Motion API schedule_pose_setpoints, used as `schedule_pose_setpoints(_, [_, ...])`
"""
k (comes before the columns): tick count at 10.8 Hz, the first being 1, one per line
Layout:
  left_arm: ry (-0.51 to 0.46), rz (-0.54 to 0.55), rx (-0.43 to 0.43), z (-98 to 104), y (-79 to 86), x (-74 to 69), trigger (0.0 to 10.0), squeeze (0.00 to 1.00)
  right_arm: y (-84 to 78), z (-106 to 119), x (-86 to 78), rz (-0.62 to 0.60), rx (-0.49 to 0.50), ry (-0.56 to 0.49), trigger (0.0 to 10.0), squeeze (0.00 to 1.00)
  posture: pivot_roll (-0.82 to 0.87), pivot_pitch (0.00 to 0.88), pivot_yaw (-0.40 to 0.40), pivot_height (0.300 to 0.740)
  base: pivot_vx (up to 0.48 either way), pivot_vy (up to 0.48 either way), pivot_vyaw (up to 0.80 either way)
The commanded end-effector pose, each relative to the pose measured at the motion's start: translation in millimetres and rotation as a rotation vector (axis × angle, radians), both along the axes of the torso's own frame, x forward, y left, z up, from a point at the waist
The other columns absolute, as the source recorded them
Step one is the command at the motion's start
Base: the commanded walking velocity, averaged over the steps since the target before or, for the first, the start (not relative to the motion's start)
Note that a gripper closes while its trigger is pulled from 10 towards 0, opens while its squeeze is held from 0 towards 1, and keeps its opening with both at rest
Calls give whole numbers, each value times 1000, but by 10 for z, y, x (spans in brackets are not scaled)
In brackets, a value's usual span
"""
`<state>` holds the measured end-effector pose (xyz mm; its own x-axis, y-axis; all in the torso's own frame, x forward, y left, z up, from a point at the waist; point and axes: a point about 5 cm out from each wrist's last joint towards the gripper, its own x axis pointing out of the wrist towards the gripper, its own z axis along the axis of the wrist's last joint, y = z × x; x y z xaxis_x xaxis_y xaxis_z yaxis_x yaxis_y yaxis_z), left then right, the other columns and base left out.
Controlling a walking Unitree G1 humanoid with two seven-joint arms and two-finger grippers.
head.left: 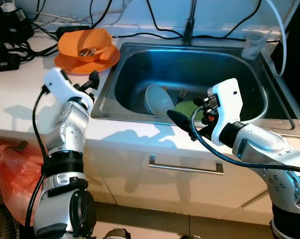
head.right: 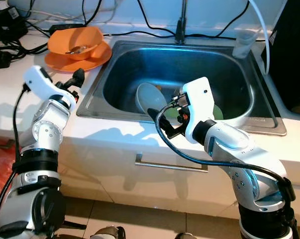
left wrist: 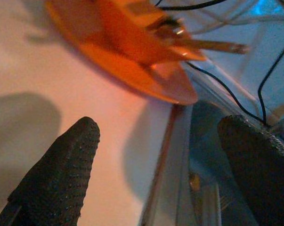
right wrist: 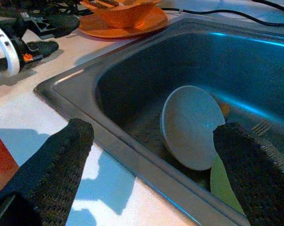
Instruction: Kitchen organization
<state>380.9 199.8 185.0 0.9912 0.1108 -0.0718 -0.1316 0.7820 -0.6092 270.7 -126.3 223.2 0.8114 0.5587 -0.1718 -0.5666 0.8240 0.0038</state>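
Grey bowl (head.left: pixel 158 99) leans on its side in the sink (head.left: pixel 140 55); orange bowl (head.left: pixel 87 44) sits on an orange plate (head.left: pixel 70 62) at the bench's back edge.

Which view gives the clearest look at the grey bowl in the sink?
The right wrist view: the grey bowl sits large between the open right gripper fingers, leaning on its side. Both eye views show it smaller, partly behind that arm. The left wrist view looks toward the orange plate.

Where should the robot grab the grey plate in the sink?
Probably by its top rim. The grey plate leans tilted on edge in the sink, so its upper edge stands free. The open right gripper, above the sink's front edge, could come down from above and pinch that rim, one finger on each face.
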Motion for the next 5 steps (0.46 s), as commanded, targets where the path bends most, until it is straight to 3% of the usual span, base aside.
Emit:
schedule_pose_setpoints(1, [15, 11, -45, -3, -3, 25, 10000, 1000, 19, 18, -2, 13, 3, -11, 10000, 0, -6, 67, 42, 740, 0, 0, 0])
schedule_pose_setpoints(5, [44, 21, -235, -33, -11, 148, 10000, 1000, -30, 32, -60, -2, -8, -9, 10000, 0, -50, 88, 46, 740, 0, 0, 0])
